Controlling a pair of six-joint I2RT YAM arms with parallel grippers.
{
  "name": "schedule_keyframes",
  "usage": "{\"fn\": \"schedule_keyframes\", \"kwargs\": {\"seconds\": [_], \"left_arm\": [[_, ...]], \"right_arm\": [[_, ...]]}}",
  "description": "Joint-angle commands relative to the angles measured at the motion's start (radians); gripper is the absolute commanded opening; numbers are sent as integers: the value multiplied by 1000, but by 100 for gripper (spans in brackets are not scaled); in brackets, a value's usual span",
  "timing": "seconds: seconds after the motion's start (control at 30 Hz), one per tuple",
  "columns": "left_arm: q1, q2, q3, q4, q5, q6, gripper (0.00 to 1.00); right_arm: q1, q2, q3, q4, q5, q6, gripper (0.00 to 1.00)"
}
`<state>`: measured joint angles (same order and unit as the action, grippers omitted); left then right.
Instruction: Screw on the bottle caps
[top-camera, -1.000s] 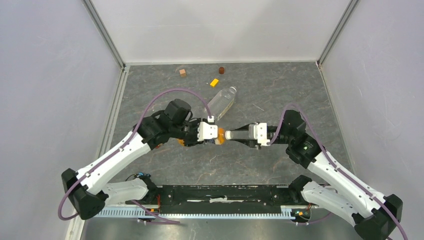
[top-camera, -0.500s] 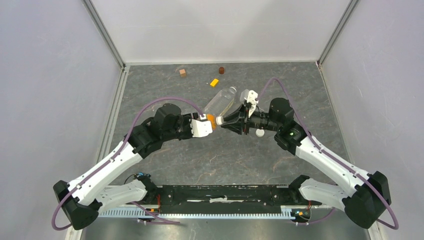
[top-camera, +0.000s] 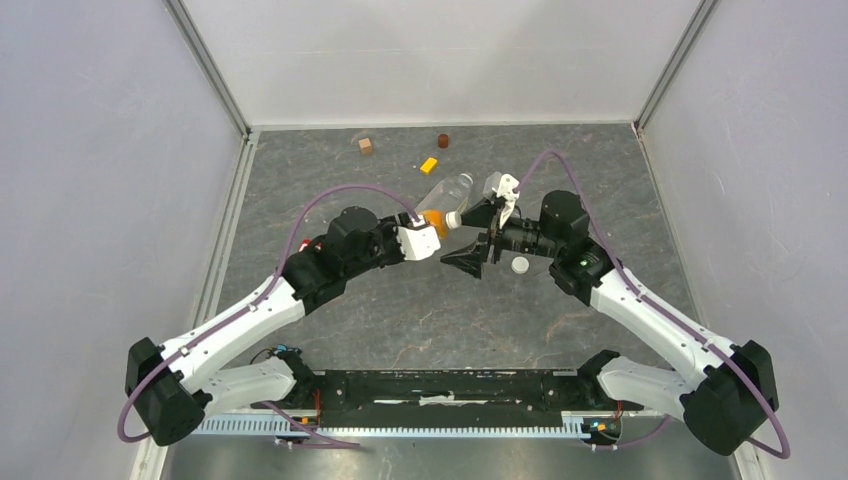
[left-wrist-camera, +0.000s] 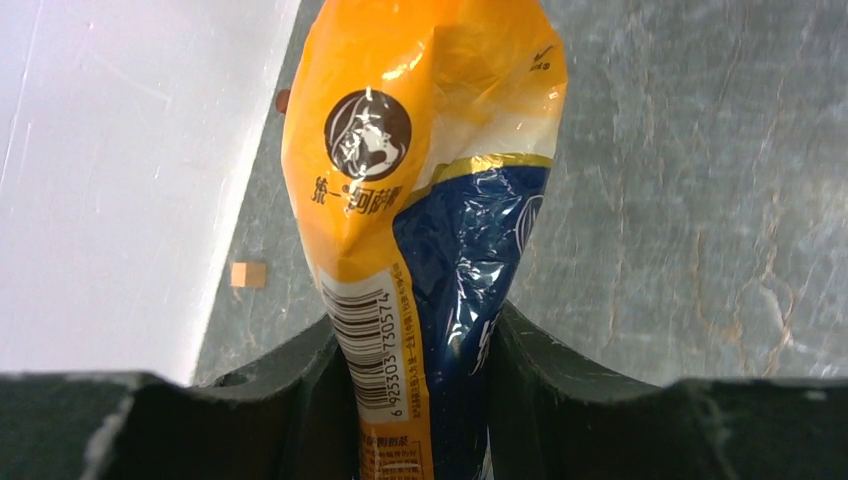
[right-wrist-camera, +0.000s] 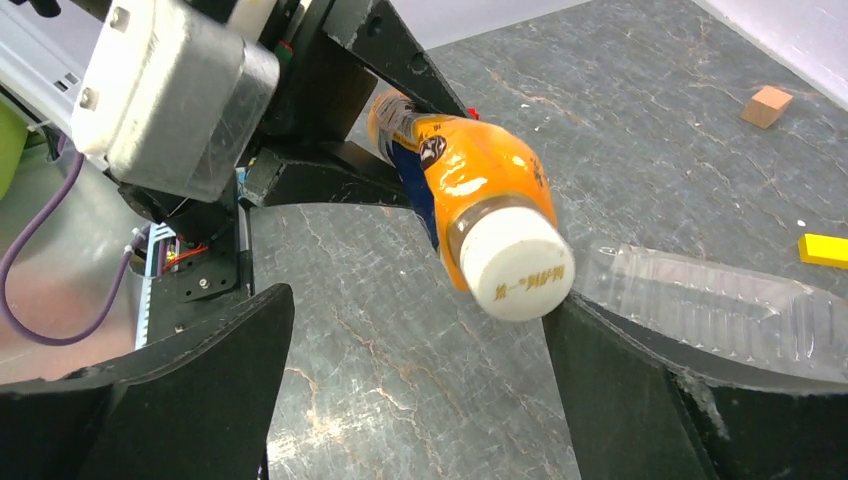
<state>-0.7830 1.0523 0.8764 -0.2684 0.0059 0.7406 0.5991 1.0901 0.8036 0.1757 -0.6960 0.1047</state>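
Clamped by its base in the left hand (left-wrist-camera: 420, 345), above the worktop (top-camera: 400, 310): orange bottle (right-wrist-camera: 470, 195), crinkled dark-blue label, white cap (right-wrist-camera: 518, 277) seated on its neck. Right hand (top-camera: 478, 238) spread wide, facing that cap, not touching.

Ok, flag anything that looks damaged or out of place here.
The orange bottle in the left gripper looks crumpled, its body dented and label wrinkled. The clear bottle lies on its side, and a white cap lies loose on the table.

Two bottles, an orange bottle (right-wrist-camera: 470, 180) and a clear bottle (top-camera: 447, 190), two white caps, a fitted cap (right-wrist-camera: 518, 272) and a loose cap (top-camera: 520, 265), one yellow block (top-camera: 429, 165), one wooden cube (top-camera: 366, 146), one brown cylinder (top-camera: 443, 140).
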Motion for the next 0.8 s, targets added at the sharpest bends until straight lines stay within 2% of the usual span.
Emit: {"fn": "schedule_keyframes", "kwargs": {"seconds": [0.0, 0.07, 0.17, 0.23, 0.43, 0.57, 0.77], "left_arm": [[-7, 16, -6, 201, -14, -175, 2], [-7, 18, -19, 233, -21, -245, 2], [-7, 13, -55, 316, -11, -329, 2], [-7, 11, -68, 348, 17, -374, 2], [-7, 16, -89, 416, 63, -446, 2], [-8, 20, -99, 469, 115, -485, 3], [-9, 58, -106, 560, 181, -518, 3]], "right_arm": [[-22, -5, 39, 40, -51, 45, 98], [-24, -35, 37, 41, -9, 79, 98], [-25, -87, -7, 109, -88, 34, 98], [-27, -123, -29, 155, -64, 75, 98], [-27, -167, -33, 178, 152, 156, 98], [-27, -148, -24, 214, 296, 249, 93], [-28, -109, -21, 316, 451, 359, 92]]}}
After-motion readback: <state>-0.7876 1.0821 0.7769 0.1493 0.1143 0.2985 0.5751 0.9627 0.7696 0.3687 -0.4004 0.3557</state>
